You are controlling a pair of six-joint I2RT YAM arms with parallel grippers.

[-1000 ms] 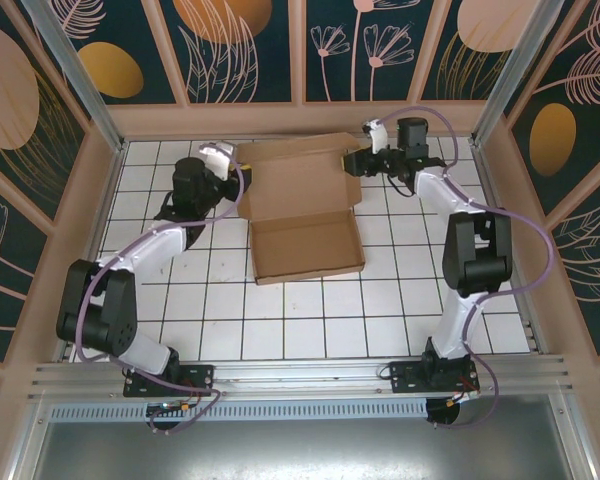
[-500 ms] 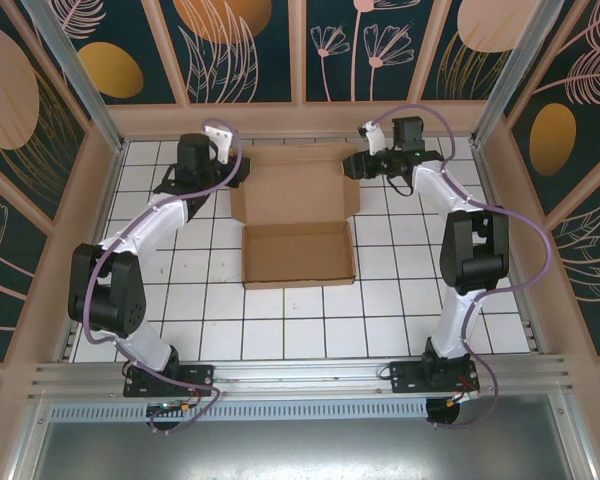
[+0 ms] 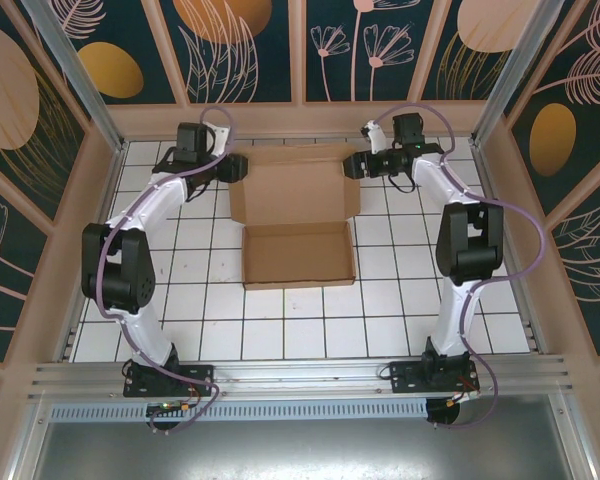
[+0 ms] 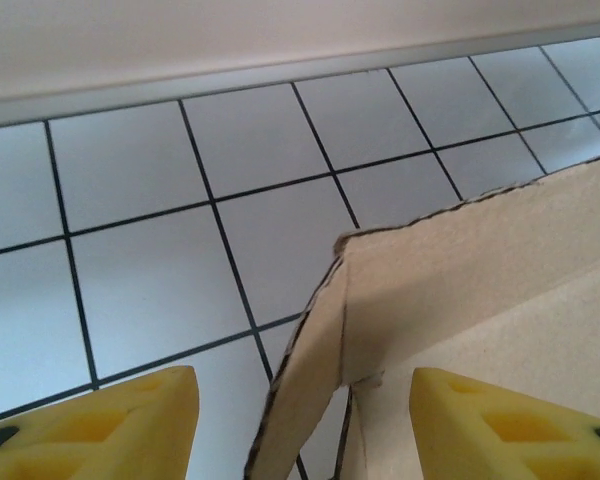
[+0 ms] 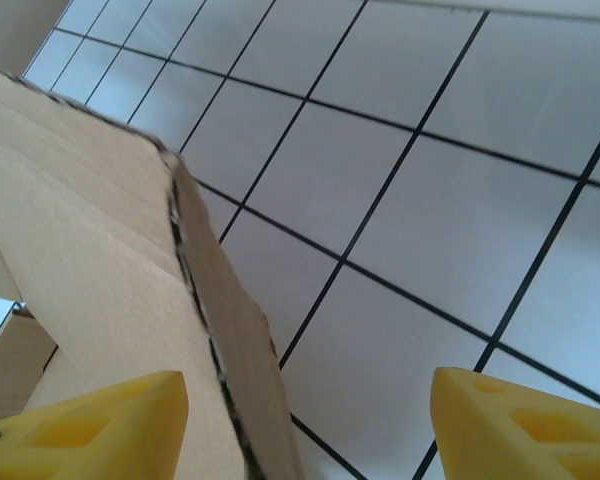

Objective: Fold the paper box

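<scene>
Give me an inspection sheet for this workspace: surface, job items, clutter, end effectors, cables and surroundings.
Surface: white tiled table with black grid lines.
Job's things: paper box mid-table, tray formed, lid open toward the far wall.
Clutter: nothing seen.
End effectors: left end effector open, the lid's far left corner between its fingers; right end effector open, the far right corner between its fingers.
Cables: purple cables looped along both arms, off the box.
Surroundings: panelled walls with plant prints; metal rail at the near edge.
</scene>
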